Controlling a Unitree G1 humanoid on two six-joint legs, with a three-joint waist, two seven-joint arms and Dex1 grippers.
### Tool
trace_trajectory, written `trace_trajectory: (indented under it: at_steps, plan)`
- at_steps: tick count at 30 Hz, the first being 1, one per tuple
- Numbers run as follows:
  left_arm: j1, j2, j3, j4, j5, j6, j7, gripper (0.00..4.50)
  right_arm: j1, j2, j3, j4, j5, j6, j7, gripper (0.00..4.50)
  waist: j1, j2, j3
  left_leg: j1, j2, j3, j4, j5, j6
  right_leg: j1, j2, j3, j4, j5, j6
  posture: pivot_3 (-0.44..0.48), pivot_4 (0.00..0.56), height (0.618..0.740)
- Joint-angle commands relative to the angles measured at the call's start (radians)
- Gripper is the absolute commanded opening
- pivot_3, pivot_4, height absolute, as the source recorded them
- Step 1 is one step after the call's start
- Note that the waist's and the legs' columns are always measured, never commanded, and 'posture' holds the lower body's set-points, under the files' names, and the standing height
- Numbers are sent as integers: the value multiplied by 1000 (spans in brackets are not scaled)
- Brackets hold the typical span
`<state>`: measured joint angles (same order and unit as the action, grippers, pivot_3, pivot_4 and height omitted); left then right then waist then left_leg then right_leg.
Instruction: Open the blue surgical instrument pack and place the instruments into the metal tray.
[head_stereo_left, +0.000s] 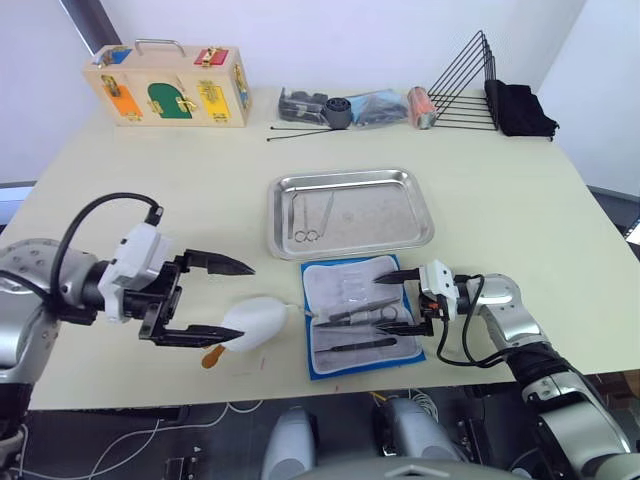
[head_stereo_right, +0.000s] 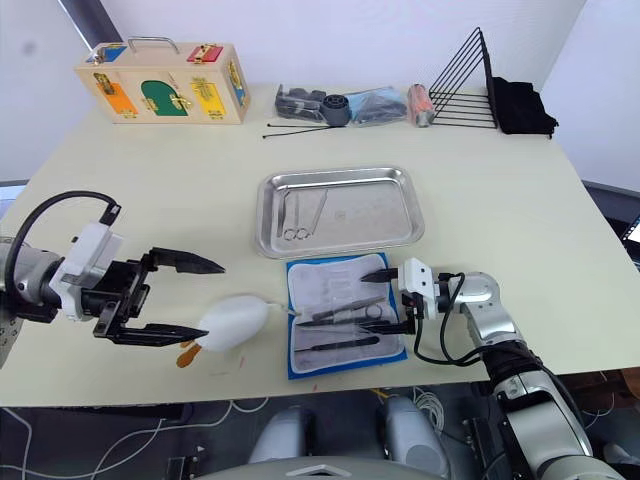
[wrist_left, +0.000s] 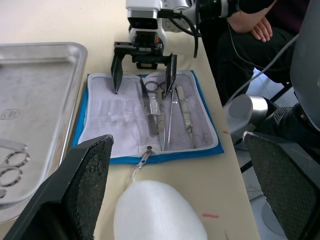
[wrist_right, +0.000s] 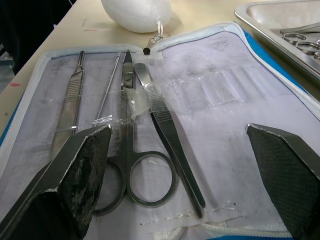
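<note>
The blue surgical instrument pack (head_stereo_left: 345, 283) lies open near the table's front edge, its pale grey lining facing up. Several instruments (wrist_right: 132, 150), scissors, forceps and tweezers, lie side by side in its nearer half under clear strips. The metal tray (head_stereo_left: 395, 215) sits just behind the pack, with scissors and another slim instrument (head_stereo_left: 305, 222) at its left end. My right gripper (head_stereo_left: 390, 302) is open at the pack's right edge, its fingers (wrist_left: 116, 75) reaching over the lining and holding nothing. My left gripper (head_stereo_left: 243, 300) is open and empty, left of the pack.
A white rounded object (head_stereo_left: 255, 322) with an orange piece (head_stereo_left: 212, 357) lies beside my lower left finger, close to the pack's zipper. Along the back edge stand a wooden latch box (head_stereo_left: 170, 88), a bag of dark parts (head_stereo_left: 375, 105), two black rods (head_stereo_left: 300, 130), a wire rack (head_stereo_left: 465, 95) and black cloth (head_stereo_left: 520, 108).
</note>
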<state>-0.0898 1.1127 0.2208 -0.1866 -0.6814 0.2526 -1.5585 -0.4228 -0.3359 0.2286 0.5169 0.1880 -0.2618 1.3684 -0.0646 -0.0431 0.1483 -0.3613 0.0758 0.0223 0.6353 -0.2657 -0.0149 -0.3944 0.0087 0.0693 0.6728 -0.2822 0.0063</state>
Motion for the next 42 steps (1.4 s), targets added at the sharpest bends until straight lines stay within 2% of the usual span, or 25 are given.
trace_trajectory:
  at_steps: [1,2,10,18,29,42]
  plan:
    - [-20,-4,-29,-46,30,-25,-27,4426,68,-4,62,71,-53,51,10,4500,0,0,0,0,0,0,0,0,0,0,1,0,0,0,0,0,150,740]
    - [-26,-13,-43,-53,45,-35,-14,4426,67,-4,62,72,-53,51,9,4500,0,0,0,0,0,0,0,0,0,0,5,0,0,0,0,0,150,740]
    - [-94,-159,-200,-156,181,51,250,4426,65,-4,59,74,-54,50,0,4500,5,-1,0,0,0,0,0,0,0,1,6,2,0,1,1,0,150,740]
    - [-218,-275,-375,-133,324,106,375,4426,69,-4,58,68,-52,54,-2,4500,10,-1,-1,1,0,0,0,0,0,1,7,2,1,2,3,0,150,740]
    - [-319,-376,-515,47,475,43,385,4426,66,-9,52,65,-53,56,-9,4500,11,-2,-1,1,0,0,1,0,0,1,8,1,2,3,3,0,150,740]
    - [-348,-440,-560,167,564,-22,380,4426,67,-10,52,61,-52,58,-10,4500,15,-6,-4,1,0,0,2,0,0,1,8,1,5,3,3,0,150,740]
